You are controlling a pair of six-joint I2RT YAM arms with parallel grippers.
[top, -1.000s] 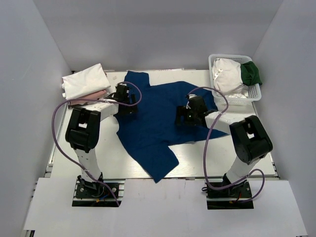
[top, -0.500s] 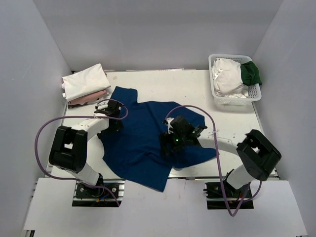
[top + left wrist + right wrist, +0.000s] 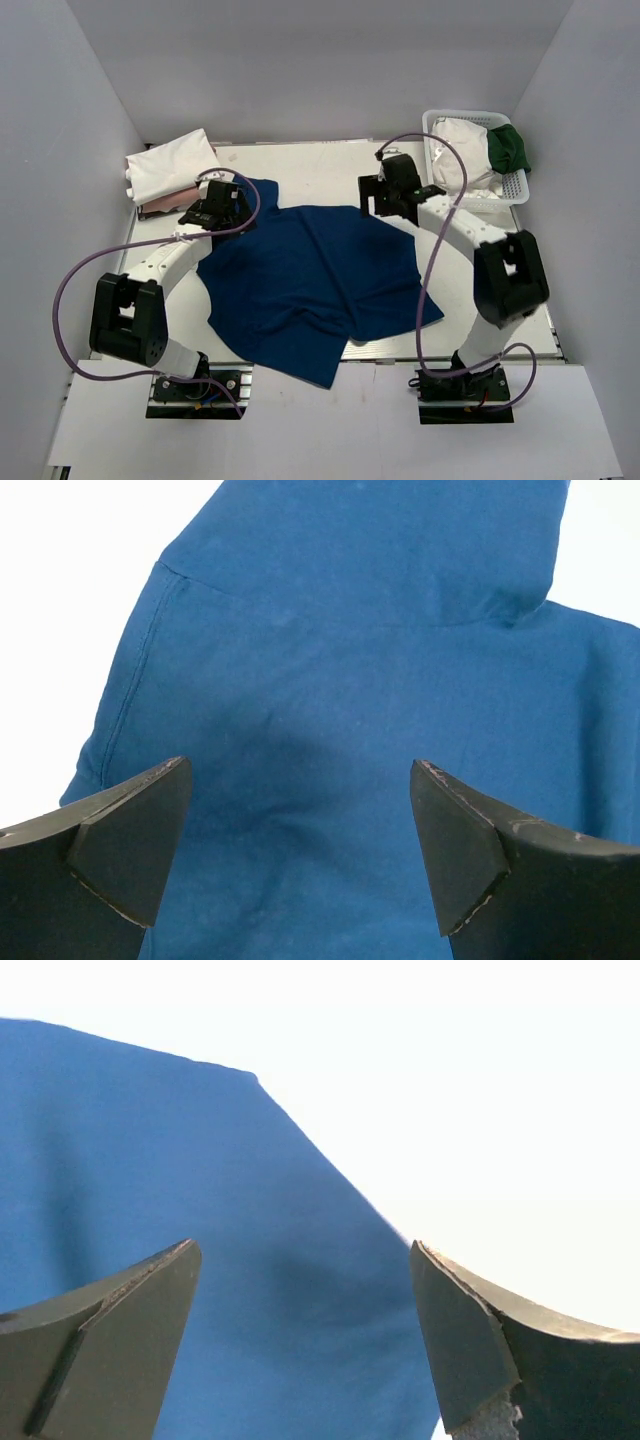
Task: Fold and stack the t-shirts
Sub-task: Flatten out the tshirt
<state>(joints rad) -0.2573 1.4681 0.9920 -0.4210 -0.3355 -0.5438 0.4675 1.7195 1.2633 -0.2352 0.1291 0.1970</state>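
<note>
Left gripper point(image 3: 300, 820), fingers spread, hangs above the large royal-blue cloth t-shirt point(image 3: 310, 280); a folded white t-shirt point(image 3: 170, 165) lies just beyond. Right gripper point(image 3: 305, 1300), likewise spread, has the white plastic lattice basket point(image 3: 516, 184) beside it.

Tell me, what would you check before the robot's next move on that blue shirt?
1. The left tool is open, empty and above the blue shirt, at its sleeve: ok.
2. The right tool is open, empty and above the shirt's far edge: ok.
3. Shirt spread flat: not ok. It is creased near the front, and one corner overhangs the near edge of the table.
4. The folded pile lies apart from the shirt: ok.
5. Which face is up: cannot tell.
</note>
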